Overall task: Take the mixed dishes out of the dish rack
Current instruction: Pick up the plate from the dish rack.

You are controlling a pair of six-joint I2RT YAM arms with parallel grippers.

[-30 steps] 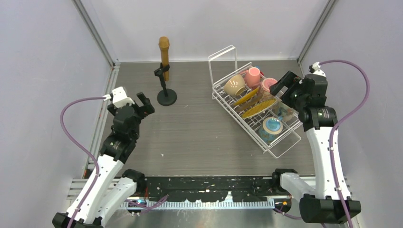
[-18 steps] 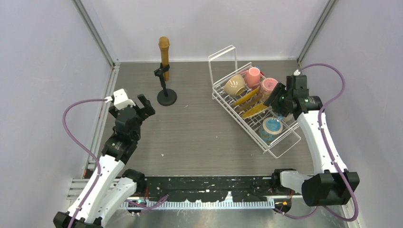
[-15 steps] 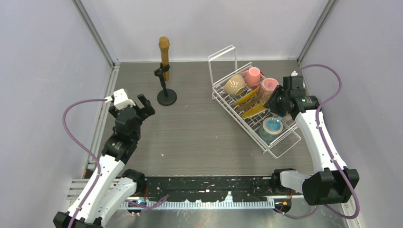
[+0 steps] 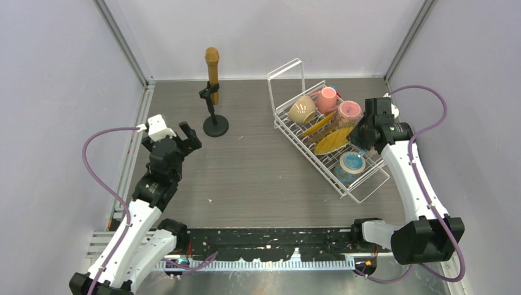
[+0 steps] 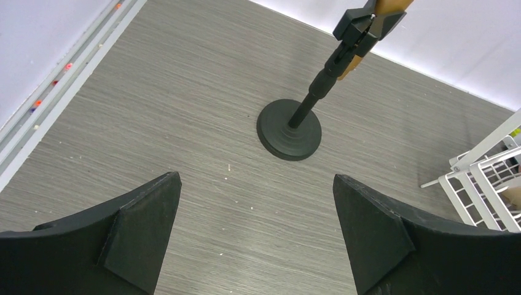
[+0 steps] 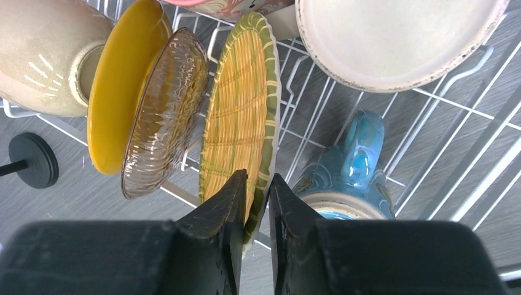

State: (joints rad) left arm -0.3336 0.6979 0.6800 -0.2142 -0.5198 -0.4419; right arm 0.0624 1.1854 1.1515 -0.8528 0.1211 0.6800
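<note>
So far the unloading is at its first pick, as I judge it: every dish I can find sits inside the dish rack (image 4: 368,187) at the right of the table (image 4: 246,178), and none lies on the tabletop outside it

Right gripper (image 6: 258,178): fingers (image 6: 227,209) drawn close together, pinching the near rim of the woven-pattern plate (image 6: 236,110), one finger on each face. The plate stands on edge among the wires, leaning. I cannot tell whether it has left its slot

Other rack contents:
- yellow plate (image 6: 120,92) and amber glass plate (image 6: 163,117), on edge, just beside the pinched plate on its left
- beige mug (image 6: 43,55) beyond those two
- blue mug (image 6: 350,166) just beside the pinched plate on its other side, close to the right finger
- cream round dish (image 6: 393,37) at the far end; bowl or cup base, cannot tell
- pink mug (image 4: 326,98), seen from the overhead camera, near the tall wire loop

Left gripper (image 5: 256,178): fingers (image 5: 141,227) spread wide, nothing between them, hovering over bare table near the microphone stand (image 5: 289,126), well apart from the rack

Done: nothing set down yet. Left: lift the pinched plate out and place it on the table, then all the other plates, mugs and the round dish
</note>
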